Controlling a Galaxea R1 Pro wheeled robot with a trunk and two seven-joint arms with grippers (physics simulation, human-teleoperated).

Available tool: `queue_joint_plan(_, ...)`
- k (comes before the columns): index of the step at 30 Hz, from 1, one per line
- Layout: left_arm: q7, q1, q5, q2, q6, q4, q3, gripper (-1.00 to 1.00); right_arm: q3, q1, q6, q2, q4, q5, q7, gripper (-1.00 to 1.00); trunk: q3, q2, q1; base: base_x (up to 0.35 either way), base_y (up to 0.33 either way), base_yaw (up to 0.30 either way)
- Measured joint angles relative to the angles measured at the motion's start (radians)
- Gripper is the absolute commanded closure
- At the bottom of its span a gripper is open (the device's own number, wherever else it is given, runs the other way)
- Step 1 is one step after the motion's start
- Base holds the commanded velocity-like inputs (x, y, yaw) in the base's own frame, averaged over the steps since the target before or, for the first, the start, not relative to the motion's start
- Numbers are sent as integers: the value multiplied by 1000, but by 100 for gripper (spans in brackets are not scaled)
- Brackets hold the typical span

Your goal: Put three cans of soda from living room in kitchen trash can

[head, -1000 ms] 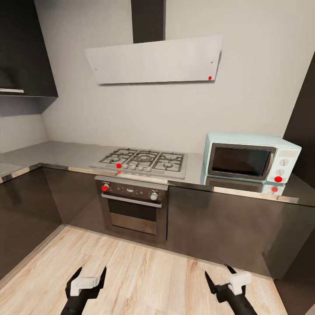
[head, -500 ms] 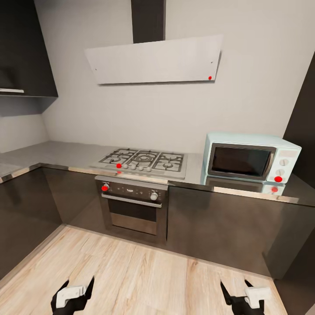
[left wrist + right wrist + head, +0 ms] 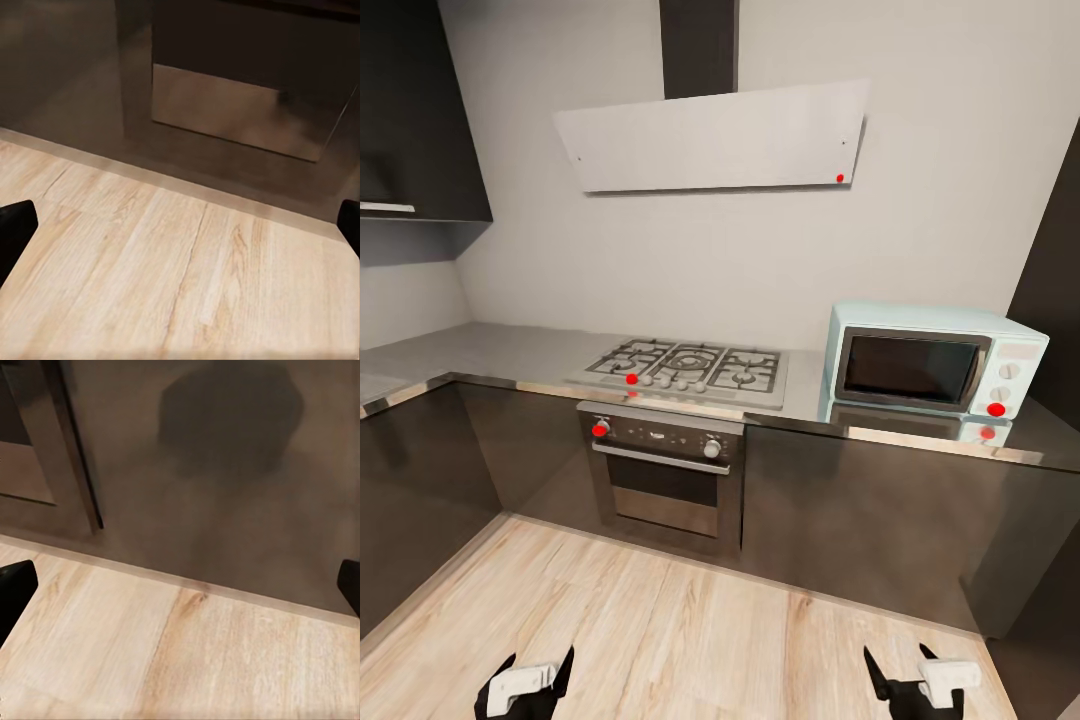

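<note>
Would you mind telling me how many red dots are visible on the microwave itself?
1: a red dot sits at the lower right corner of the microwave front, below its two dials; the worktop beneath mirrors it.

Floor (image 3: 660, 620): light wood planks, visible grain, low satin sheen. Cabinets (image 3: 860, 520): dark glossy fronts mirroring the floor. Worktop (image 3: 510, 355): brushed steel, matt grey, bright polished edge. Gas hob (image 3: 685, 370), 12 o'clock of the oven (image 3: 663, 480): steel plate, dark metal grates. Oven: black glass door, metal handle. Microwave (image 3: 935, 360): pale blue smooth plastic-like shell, dark glossy window. Hood panel (image 3: 710, 140): flat matt pale grey. Wall (image 3: 940, 200): matt.
</note>
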Motion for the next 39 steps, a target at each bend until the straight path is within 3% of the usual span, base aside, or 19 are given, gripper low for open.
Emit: queue_joint_plan(39,1,0,-3,-5,0,7,-2,-100,10,-1,0,5,54,11,-5,-100,0,0,0,-19,0,0)
